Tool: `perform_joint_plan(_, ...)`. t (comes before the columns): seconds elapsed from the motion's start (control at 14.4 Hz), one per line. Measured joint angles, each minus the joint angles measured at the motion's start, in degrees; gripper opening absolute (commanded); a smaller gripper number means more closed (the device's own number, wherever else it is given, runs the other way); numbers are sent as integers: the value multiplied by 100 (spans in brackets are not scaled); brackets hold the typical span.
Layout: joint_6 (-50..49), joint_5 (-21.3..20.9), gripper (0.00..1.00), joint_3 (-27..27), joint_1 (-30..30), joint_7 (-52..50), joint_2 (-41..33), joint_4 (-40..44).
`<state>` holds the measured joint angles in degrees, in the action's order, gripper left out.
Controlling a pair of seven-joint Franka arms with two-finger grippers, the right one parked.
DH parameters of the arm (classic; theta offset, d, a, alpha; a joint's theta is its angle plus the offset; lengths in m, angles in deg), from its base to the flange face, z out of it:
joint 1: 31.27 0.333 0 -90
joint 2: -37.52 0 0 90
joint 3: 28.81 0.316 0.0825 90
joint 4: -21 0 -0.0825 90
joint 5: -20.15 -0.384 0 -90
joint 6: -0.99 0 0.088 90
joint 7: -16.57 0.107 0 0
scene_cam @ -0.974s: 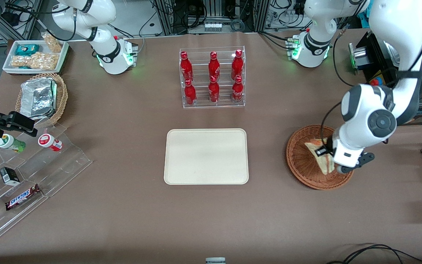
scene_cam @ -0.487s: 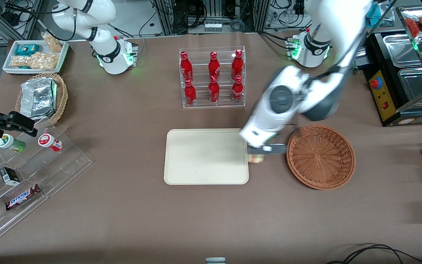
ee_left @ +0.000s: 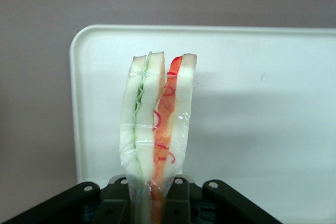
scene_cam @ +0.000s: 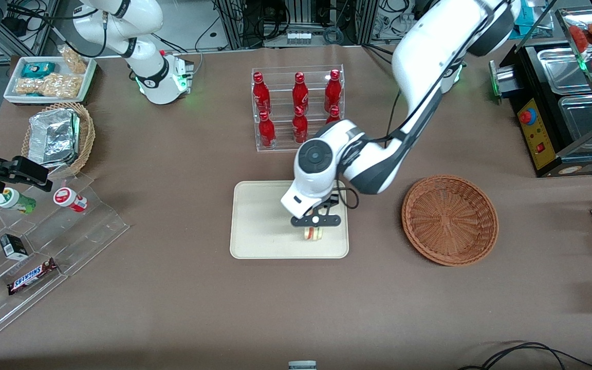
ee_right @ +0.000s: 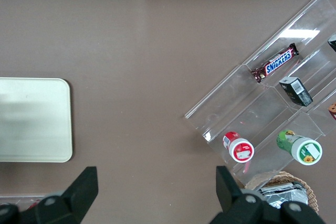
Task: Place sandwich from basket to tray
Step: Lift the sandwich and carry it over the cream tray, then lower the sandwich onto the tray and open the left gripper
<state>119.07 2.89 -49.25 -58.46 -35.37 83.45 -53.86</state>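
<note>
- Since a moment ago, the gripper has swung from beside the tray's edge to over the tray, clamped on the sandwich.
- Soft, light, wrapped in what looks like film; pinched low, it splays above.
- One sandwich, one tray, one empty basket.
- Farthest: six red bottles, one partly hidden.
</note>
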Motion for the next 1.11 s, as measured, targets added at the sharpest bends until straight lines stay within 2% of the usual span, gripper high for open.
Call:
perform_joint_plan(0.14,47,-134,7,0,-149,-257,387,404)
perform_joint_plan(0.28,59,-154,12,2,-262,-327,644,699)
perform_joint_plan(0.49,314,-157,16,3,-352,-342,821,809)
perform_joint_plan(0.77,540,-158,31,62,-351,-351,939,829)
perform_joint_plan(1.11,715,-158,31,64,-383,-354,1008,831)
